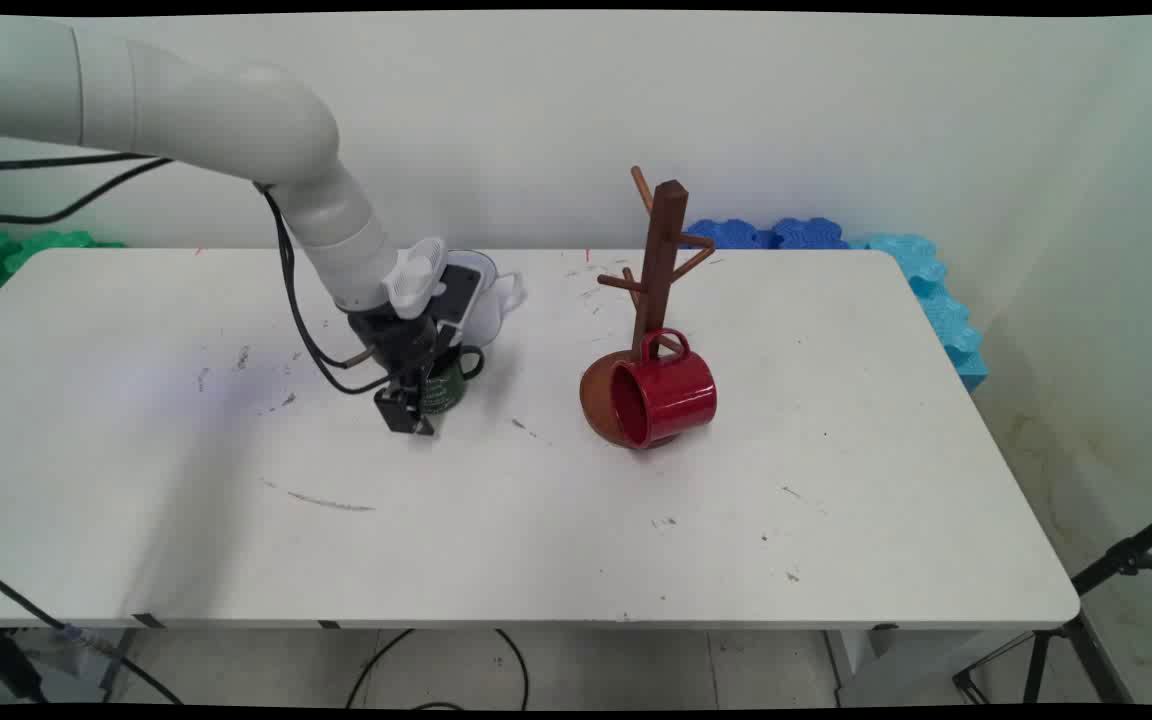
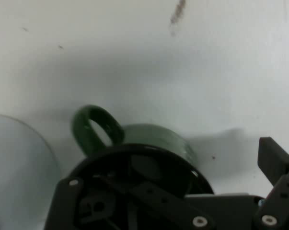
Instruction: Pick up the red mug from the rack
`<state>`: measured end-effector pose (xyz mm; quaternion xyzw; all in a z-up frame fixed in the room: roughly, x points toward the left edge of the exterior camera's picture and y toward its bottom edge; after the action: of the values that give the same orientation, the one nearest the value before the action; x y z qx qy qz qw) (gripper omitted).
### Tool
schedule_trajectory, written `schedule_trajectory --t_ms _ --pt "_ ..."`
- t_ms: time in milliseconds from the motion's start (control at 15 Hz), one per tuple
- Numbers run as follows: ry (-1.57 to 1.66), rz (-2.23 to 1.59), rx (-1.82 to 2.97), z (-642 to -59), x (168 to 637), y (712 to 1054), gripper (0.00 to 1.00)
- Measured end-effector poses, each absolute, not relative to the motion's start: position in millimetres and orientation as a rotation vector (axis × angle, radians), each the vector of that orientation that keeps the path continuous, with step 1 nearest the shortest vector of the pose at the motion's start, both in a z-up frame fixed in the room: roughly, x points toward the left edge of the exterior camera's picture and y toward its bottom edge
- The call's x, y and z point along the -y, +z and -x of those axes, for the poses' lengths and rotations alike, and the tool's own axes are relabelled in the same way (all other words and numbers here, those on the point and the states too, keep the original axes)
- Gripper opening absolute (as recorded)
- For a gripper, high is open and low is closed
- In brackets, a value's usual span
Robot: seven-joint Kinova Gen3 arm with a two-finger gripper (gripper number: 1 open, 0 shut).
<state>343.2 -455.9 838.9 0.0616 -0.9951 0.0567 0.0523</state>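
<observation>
Three mugs: green (image 1: 448,385), white (image 1: 492,300), red (image 1: 664,398); one wooden mug tree (image 1: 660,262).

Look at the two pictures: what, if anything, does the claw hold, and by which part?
The claw straddles the dark green enamel mug's rim, one finger inside; it is open and holds nothing.

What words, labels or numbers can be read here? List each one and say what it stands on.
No text can be read in either view.
The green mug at the gripper may bear pale print on its side, too small and hidden to read.
The red mug, mug tree and white table carry no lettering, only scuff marks.
</observation>
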Motion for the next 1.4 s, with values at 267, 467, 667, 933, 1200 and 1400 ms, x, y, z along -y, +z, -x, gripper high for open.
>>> schedule_trajectory --t_ms 267,467,667,933,1200,1400 --pt "0.214 -0.185 2.963 -350 455 870 1.0" --pt "0.237 -0.166 2.889 -366 451 911 1.0" --pt "0.255 -0.175 2.784 -391 447 958 1.0" --pt "0.224 -0.28 2.6 -431 436 1015 1.0" --pt "0.207 -0.385 2.436 -472 416 1046 1.0" --pt "0.214 -0.485 2.297 -506 393 1061 1.0"
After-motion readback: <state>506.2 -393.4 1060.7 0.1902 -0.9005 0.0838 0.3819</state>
